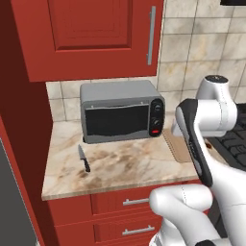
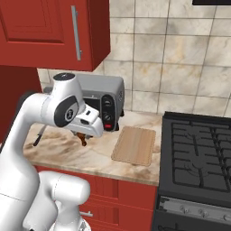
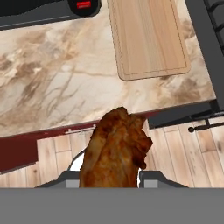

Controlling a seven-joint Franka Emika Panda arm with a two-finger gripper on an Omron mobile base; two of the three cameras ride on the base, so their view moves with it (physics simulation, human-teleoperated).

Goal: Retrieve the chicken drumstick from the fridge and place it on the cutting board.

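Reddish-brown chicken drumstick [image 3: 114,151] clamped in end effector [image 3: 109,177] (above counter edge).

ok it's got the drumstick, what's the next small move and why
Probably carry it forward and over toward the stove side, to above the cutting board. In the hand view the gripper is shut on the chicken drumstick, which hangs out over the counter's front edge and the floor, while the board lies bare ahead on the countertop between the toaster oven and the stove.

Base views: behind arm, left and right, sharing countertop [image 1: 120,166] and toaster oven [image 1: 120,115].
Hand view: close, down onto cutting board [image 3: 148,37].
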